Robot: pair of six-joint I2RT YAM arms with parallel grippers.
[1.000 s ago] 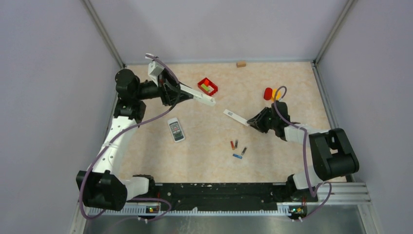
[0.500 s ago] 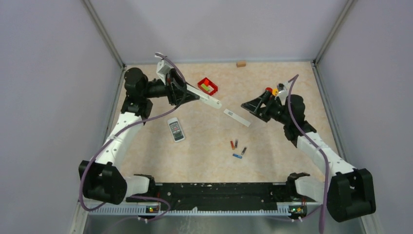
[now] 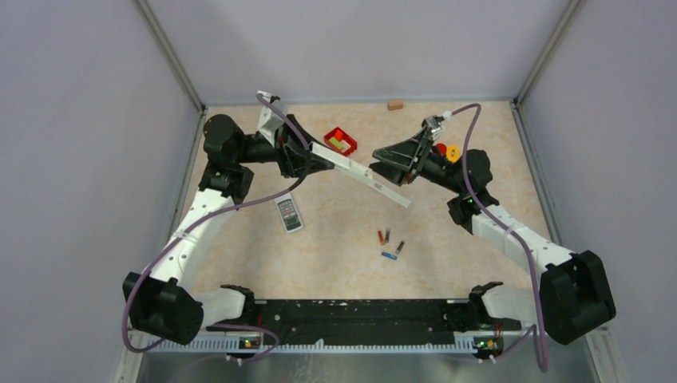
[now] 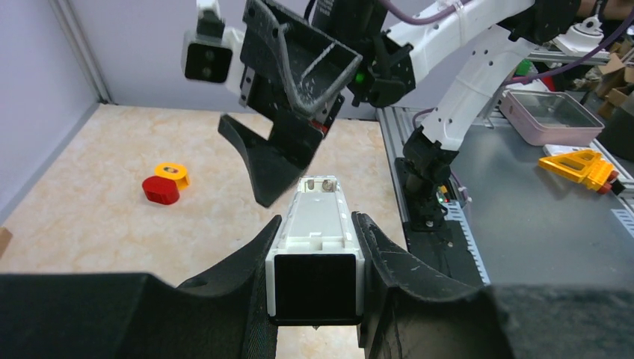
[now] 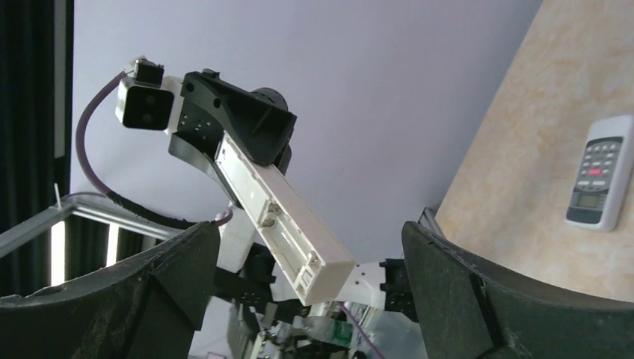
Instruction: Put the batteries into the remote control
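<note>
My left gripper (image 3: 326,161) (image 4: 316,250) is shut on a long white remote control (image 3: 347,164) (image 4: 318,224), held in the air and pointing right. Its battery bay (image 5: 278,217) faces the right wrist camera, open and with no cells in it. My right gripper (image 3: 389,164) (image 5: 314,299) hangs open just past the remote's free end, holding nothing. A thin white cover strip (image 3: 393,193) lies on the table below them. Several batteries (image 3: 387,236) lie loose nearer the front, a blue one (image 3: 389,255) among them.
A second, shorter remote (image 3: 289,212) (image 5: 598,183) lies face up on the left of the table. At the back are a red bin (image 3: 341,141), a red piece (image 4: 161,191) with a yellow piece (image 4: 173,173), and a small wooden block (image 3: 394,104). Walls enclose three sides.
My right gripper opened wide, rose from the cover strip and swung back-left toward the held remote. The left arm carried the remote a little to the right. The strip stayed on the table.
</note>
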